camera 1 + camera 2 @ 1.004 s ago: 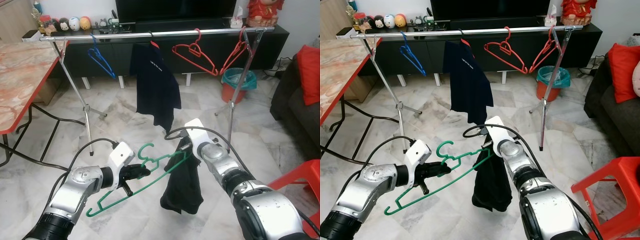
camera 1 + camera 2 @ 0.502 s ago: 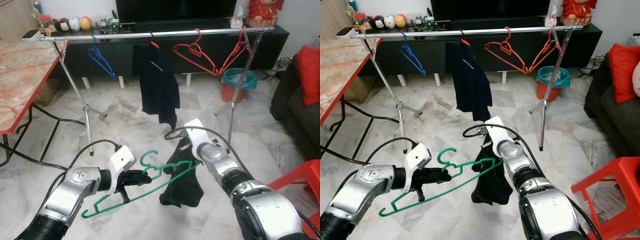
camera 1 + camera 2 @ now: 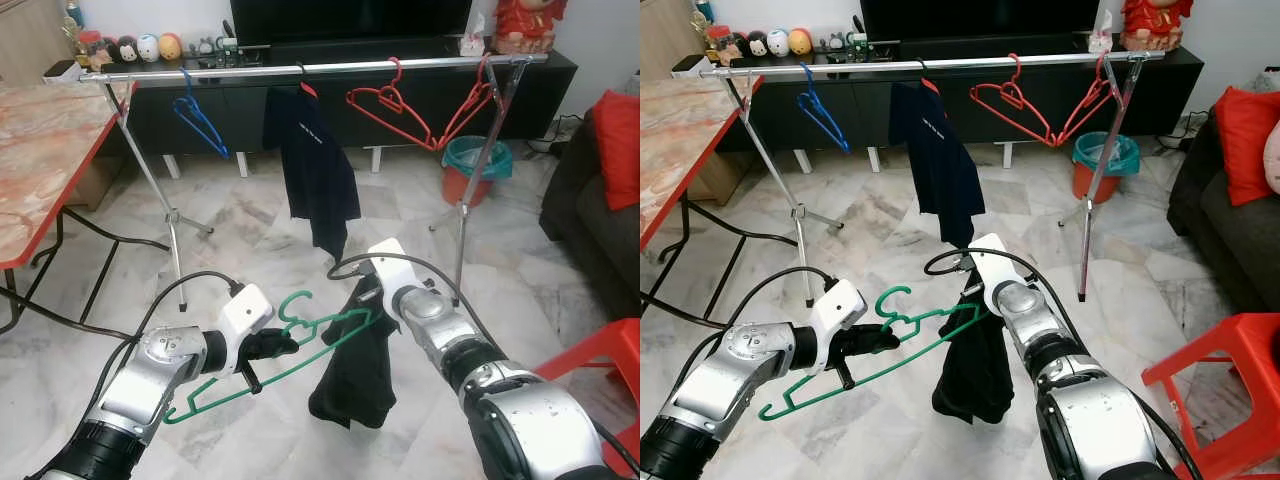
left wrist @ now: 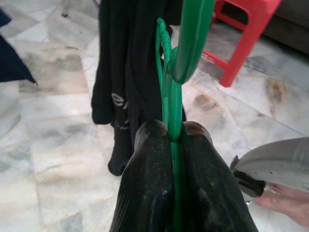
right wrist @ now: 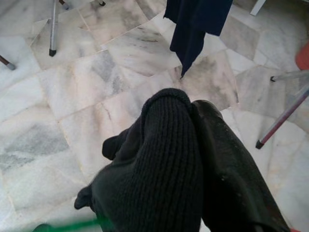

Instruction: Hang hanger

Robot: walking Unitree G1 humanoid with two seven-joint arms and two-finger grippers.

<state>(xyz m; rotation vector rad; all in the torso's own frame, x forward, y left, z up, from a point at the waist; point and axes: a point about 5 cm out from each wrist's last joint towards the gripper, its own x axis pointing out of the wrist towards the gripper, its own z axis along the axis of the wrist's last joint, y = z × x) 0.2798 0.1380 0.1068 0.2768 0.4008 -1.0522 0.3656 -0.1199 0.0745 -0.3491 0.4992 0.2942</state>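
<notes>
While the left gripper (image 3: pixel 272 345) pinches the green hanger (image 3: pixel 300 345) by its neck, low and near, and the right gripper (image 3: pixel 368 300) clamps the black garment (image 3: pixel 355 375) behind its right end, dressing seems unfinished, so next comes working the hanger into the garment.

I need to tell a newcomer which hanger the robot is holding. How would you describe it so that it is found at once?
Start from the long metal clothes rail across the room, then look down to the floor area before it, where the robot's two arms meet. The green hanger is there, off the rail, clamped in the left pincer, its far end in front of a black garment. The others are blue or red and hang on the rail.
</notes>
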